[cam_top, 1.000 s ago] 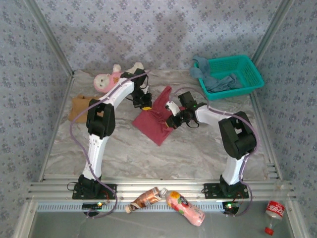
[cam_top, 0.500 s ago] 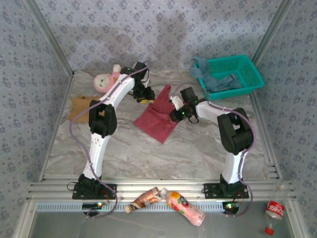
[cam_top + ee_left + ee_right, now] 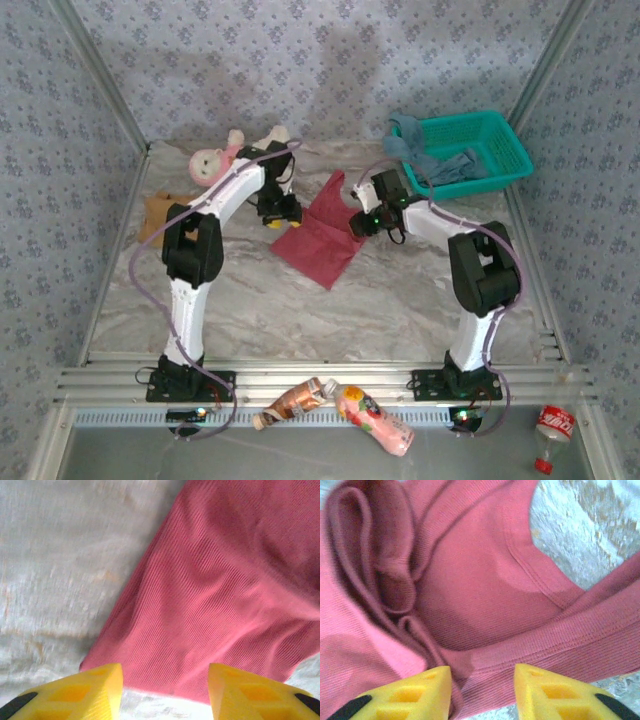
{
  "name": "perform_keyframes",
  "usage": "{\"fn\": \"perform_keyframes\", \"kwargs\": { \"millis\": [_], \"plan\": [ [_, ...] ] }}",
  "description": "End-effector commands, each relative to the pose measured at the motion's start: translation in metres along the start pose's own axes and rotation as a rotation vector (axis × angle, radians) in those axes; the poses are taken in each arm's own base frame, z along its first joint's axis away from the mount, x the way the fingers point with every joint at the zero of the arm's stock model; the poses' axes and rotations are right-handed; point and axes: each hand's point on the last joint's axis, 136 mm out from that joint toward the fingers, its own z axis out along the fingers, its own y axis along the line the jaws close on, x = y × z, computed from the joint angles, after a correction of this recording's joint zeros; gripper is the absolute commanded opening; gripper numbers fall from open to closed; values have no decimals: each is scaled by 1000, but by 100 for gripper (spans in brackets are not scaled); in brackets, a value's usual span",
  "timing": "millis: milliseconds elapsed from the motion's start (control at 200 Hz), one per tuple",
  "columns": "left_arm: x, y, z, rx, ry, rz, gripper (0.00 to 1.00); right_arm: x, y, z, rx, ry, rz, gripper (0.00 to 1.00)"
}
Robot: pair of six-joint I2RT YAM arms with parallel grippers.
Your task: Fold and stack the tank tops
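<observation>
dark red tank top point(image 3: 322, 235) lying rumpled on table point(image 3: 400, 300), left of teal basket point(image 3: 505, 140) | left gripper point(image 3: 277, 218) hovering at its side away from basket, fingers point(image 3: 95, 690) standing apart, gripping nothing | right gripper point(image 3: 357, 222) over its basket-side strap, fingers point(image 3: 405, 695) apart, empty | dusty blue tank top point(image 3: 440, 168) sitting in basket | tan tank top point(image 3: 155, 215) lying well left of basket

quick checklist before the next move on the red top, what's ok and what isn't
1. Left gripper free of cloth: ok, jaws apart, nothing between them.
2. Right gripper free of cloth: ok, jaws apart above the fabric.
3. Dark red ribbed cloth tank top lying flat: not ok, bunched folds by the right gripper.
4. Dusty blue cloth tank top on the table: not ok, it lies in the teal plastic lattice basket.
5. Tan-brown cloth tank top folded: cannot tell, partly behind the left arm.
</observation>
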Motion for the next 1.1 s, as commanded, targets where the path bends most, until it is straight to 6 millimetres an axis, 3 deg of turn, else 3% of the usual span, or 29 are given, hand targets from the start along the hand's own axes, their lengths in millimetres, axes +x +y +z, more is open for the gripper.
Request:
{"fn": "perform_keyframes", "kwargs": {
  "millis": [0, 175, 280, 360, 590, 820, 979, 1094],
  "plan": [
    [25, 13, -9, -31, -3, 4, 50, 4, 31, -23, -36, -27, -67, 45],
    [52, 25, 16, -5, 46, -47, 51, 33, 114, -26, -183, -52, -275, 53],
    [46, 32, 24, 3, 7, -87, 51, 52, 149, -18, -233, -52, -380, 57],
    [36, 37, 28, -11, -59, -108, 51, 63, 162, -8, -221, -32, -459, 57],
    [28, 43, 42, -20, -94, -154, 51, 75, 161, 18, -152, 16, -651, 58],
    [25, 40, 49, -1, -108, -156, 46, 86, 146, 32, -62, 65, -728, 53],
    [29, 38, 56, 6, -82, -150, 36, 87, 140, 40, -11, 84, -747, 40],
    [23, 34, 46, 13, -141, -131, 25, 85, 140, 40, -8, 80, -731, 25]
  ]
}}
